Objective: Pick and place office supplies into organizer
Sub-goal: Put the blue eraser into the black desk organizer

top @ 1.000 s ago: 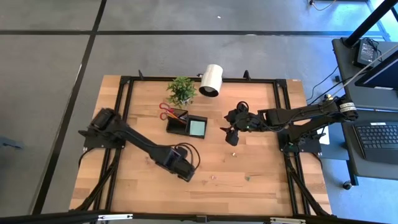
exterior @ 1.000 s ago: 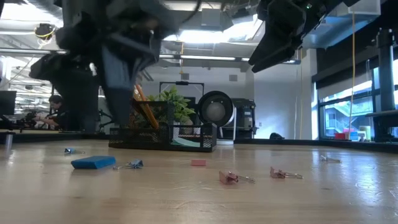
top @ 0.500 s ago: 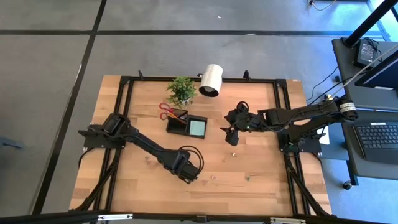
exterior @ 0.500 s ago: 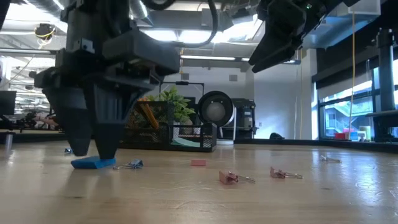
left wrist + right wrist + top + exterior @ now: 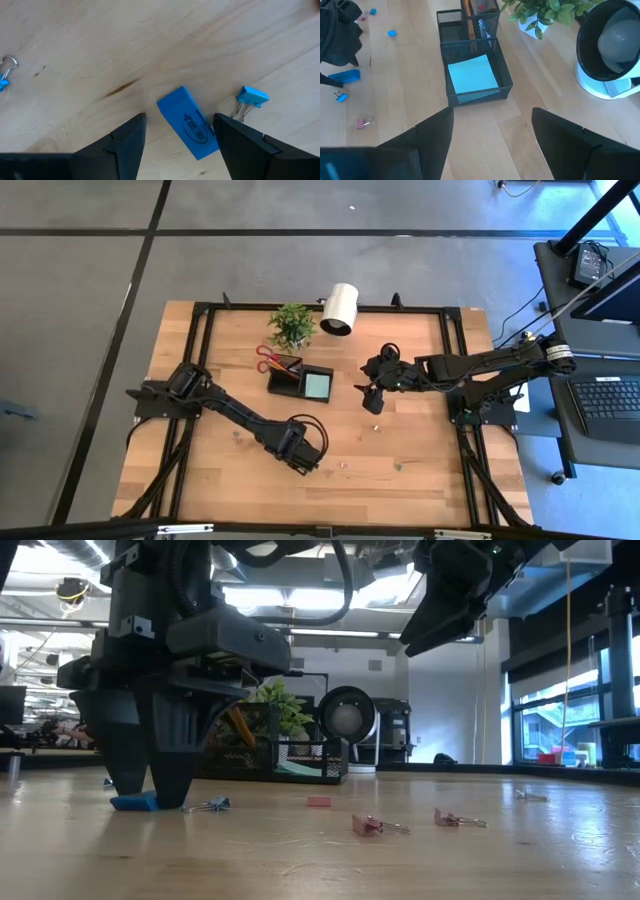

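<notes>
My left gripper (image 5: 181, 150) is open and down at the table near its near edge, pointing down, also in the high view (image 5: 300, 450) and the low view (image 5: 150, 785). The small blue piece (image 5: 189, 122) lies flat on the wood between its two fingers, slanted across the gap. My right gripper (image 5: 492, 145) hovers open and empty right of the organizer (image 5: 300, 380). This black mesh tray (image 5: 472, 65) holds the teal note pad (image 5: 472, 74) in one compartment, and pencils (image 5: 468, 7) and red-handled scissors (image 5: 266, 358) in the other.
A blue clip (image 5: 250, 97) lies just beside the blue piece, another (image 5: 5, 75) farther off. Pink clips (image 5: 368, 826) (image 5: 450, 818) and a pink bit (image 5: 319, 801) are scattered on the near half. The potted plant (image 5: 292, 325) and white lamp (image 5: 340, 308) stand at the far edge.
My left gripper has moved a little toward the table's right and come down, open, until its fingers stand on the wood on either side of the blue piece. My right arm has kept still.
</notes>
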